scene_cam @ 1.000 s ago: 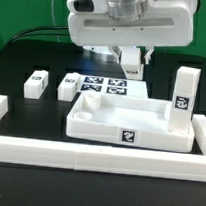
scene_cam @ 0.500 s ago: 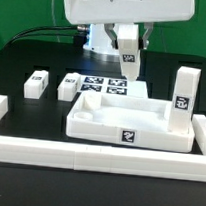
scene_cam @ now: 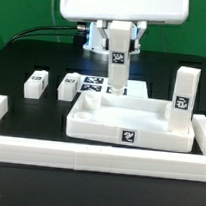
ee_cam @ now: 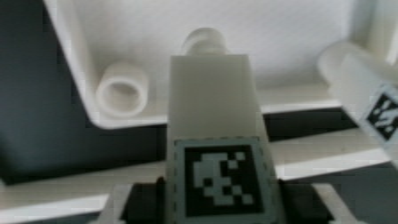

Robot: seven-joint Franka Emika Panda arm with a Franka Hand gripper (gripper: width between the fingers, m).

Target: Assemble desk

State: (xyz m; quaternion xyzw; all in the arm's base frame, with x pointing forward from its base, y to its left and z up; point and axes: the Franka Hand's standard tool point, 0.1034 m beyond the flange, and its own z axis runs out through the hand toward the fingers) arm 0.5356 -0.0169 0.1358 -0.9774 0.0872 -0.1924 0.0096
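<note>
Exterior view's left of end effector (scene_cam: 118,40): outer short square white plastic leg (scene_cam: 34,82) and inner leg (scene_cam: 67,85) lying on black bench (scene_cam: 25,55). End effector part-closed, gripping tagged leg (scene_cam: 116,74) upright. Beneath: white plastic tray-like tabletop (scene_cam: 130,121). Exterior view's right: standing leg (scene_cam: 183,97) at its corner.

Marker board (scene_cam: 93,85) partly behind leg (scene_cam: 117,64)

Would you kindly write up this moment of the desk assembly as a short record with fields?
end effector: shut on the held leg
held leg: upright, at the tabletop's far edge, not in a socket
tabletop: sockets up, inside the border rails
fitted leg: upright in a corner, exterior view's right
loose legs: two lying on the table
marker board: behind the tabletop
</note>
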